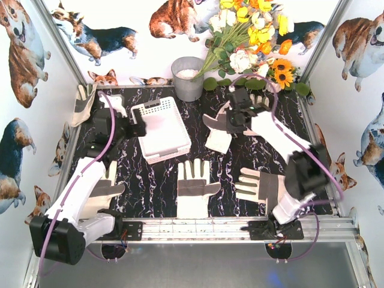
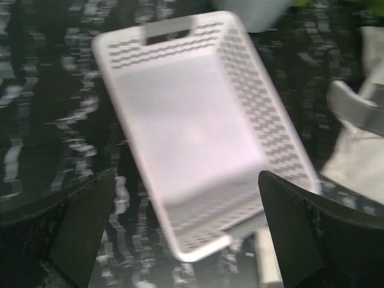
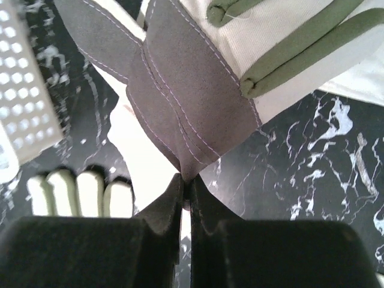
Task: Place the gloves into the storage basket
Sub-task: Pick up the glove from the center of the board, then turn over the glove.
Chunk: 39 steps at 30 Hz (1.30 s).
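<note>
Tool on right [image 3: 186, 180], reaching far forward, pinches glove [image 3: 192, 102]; left tool [image 2: 186, 177] gapes wide.

L wrist view all blurred: storage basket [image 2: 192, 132] slots smeared, glove at right edge [image 2: 360, 138] cut off, left claw [image 2: 186, 174] just two dark corners at bottom. R wrist view: pinched glove [image 3: 180, 90] runs off top edge, basket only a corner at left, another glove [image 3: 81, 192] shows fingertips only, rest behind right claw [image 3: 186, 183]. Top view: near-left glove [image 1: 111, 191] half under left arm [image 1: 78, 186]; near-right glove [image 1: 255, 185] cuff end under right arm [image 1: 300, 174].
</note>
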Each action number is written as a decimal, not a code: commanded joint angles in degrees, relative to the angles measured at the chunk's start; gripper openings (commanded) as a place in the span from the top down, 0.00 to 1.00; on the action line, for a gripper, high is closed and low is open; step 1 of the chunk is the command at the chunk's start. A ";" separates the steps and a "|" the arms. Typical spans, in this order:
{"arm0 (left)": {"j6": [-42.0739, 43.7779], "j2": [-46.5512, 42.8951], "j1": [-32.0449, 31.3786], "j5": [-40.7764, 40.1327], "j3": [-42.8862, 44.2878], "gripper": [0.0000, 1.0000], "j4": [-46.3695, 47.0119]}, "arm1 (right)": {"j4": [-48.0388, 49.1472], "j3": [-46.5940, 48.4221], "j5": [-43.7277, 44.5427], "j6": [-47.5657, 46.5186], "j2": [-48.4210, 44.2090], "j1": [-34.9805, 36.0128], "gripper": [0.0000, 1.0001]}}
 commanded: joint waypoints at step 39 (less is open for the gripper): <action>-27.38 5.64 -22.94 18.79 -3.80 1.00 26.36 | 27.66 -23.67 -35.46 7.95 -36.47 -0.07 0.63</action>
